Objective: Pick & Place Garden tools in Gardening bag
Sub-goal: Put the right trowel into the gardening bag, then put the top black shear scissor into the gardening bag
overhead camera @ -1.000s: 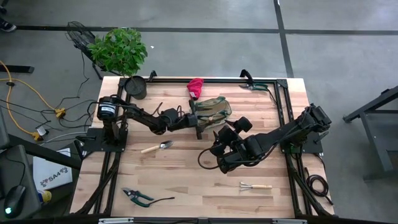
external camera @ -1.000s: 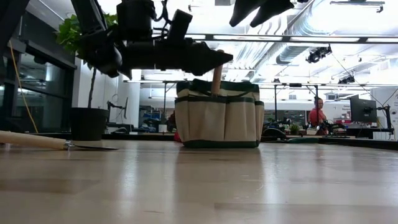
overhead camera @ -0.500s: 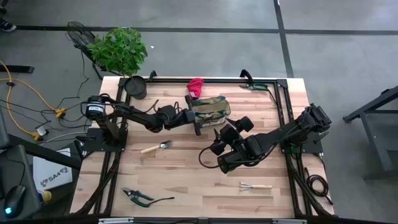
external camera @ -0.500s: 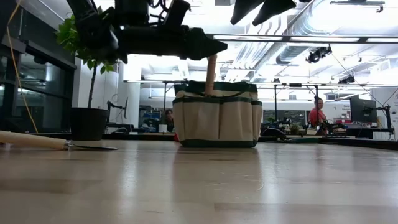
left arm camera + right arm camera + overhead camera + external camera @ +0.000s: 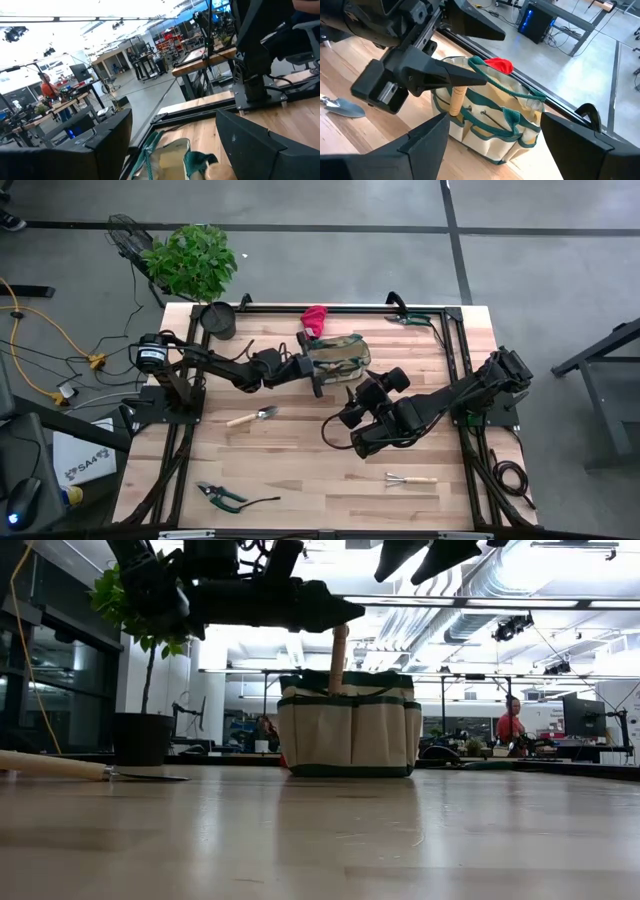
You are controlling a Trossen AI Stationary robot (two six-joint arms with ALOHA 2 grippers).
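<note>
One wooden-handled tool (image 5: 457, 100) stands in the gardening bag (image 5: 490, 127); left gripper (image 5: 465, 75) spread just above it, right gripper (image 5: 350, 416) spread nearby; trowel (image 5: 252, 417) looks next

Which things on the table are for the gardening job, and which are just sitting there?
For the job: gardening bag, wooden handle standing up in it, trowel, pruners, mini rake, red glove.

Just there: black pot, leafy plant.
</note>
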